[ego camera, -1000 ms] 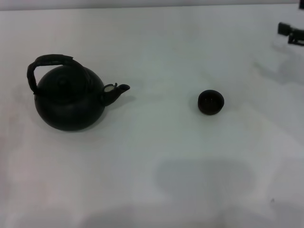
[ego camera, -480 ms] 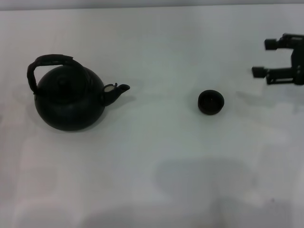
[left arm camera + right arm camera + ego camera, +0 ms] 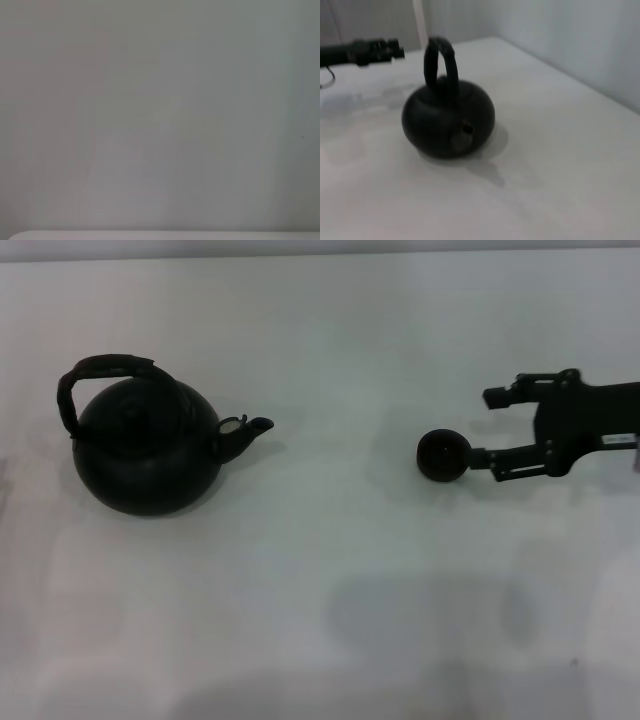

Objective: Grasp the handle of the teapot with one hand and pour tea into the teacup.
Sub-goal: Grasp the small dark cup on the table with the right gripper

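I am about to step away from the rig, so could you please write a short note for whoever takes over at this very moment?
Right gripper: open, empty, reaching in from the right with its nearer finger beside the teacup; contact cannot be judged.
Left gripper: in view only in the right wrist picture, beyond the teapot; its wrist camera shows only a blank pale surface.
Teapot: upright on the white table, left side, spout toward the teacup, lid on. Its handle is upright and ungrasped.
Teacup: upright, well to the right of the spout.
Done: nothing yet.
Left: grasp the handle, lift the teapot, carry it to the teacup and pour.
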Motion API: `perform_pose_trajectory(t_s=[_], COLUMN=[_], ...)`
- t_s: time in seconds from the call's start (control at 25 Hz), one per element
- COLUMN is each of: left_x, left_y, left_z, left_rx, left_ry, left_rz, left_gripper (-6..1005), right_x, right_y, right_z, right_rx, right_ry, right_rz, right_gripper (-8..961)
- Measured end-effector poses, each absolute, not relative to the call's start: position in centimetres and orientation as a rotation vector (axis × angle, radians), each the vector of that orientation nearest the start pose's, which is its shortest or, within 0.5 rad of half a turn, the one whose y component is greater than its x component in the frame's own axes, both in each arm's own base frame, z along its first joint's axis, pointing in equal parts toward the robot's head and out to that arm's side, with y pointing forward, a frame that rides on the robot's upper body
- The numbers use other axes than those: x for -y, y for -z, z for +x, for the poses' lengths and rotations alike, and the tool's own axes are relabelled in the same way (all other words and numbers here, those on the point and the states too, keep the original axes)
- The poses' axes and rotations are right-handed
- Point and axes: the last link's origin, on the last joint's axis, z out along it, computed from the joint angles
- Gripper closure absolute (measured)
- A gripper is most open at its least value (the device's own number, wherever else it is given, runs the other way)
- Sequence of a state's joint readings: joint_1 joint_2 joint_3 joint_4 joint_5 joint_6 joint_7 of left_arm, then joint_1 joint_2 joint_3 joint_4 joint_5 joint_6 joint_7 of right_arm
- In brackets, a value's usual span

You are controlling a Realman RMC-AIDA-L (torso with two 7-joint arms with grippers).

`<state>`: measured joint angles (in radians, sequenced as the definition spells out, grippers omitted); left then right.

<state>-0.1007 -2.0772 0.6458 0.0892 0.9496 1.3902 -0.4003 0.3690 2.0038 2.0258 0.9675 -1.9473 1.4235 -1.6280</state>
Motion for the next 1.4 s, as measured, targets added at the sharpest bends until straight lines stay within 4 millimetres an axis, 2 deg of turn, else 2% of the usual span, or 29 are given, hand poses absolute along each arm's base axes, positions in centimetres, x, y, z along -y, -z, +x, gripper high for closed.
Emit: perform_pose_trajectory(t_s=[0.44, 1.4], left_x=[-20.1, -20.9], left_y=[-1.7, -1.7], left_z=[-41.0, -40.7], left_rx=[0.674, 0.666], left_ry=[0.633, 0.640], left_rz=[-1.542, -1.551], left_gripper=[224, 223], right_x=[-33.4, -34.2], right_y=[1.5, 4.6], right_z=[26.8, 26.9], right_rx=[-0.327, -0.274], right_ry=[-0.105, 0.025], right_rz=[-2.793, -2.791], right_gripper=[96, 97])
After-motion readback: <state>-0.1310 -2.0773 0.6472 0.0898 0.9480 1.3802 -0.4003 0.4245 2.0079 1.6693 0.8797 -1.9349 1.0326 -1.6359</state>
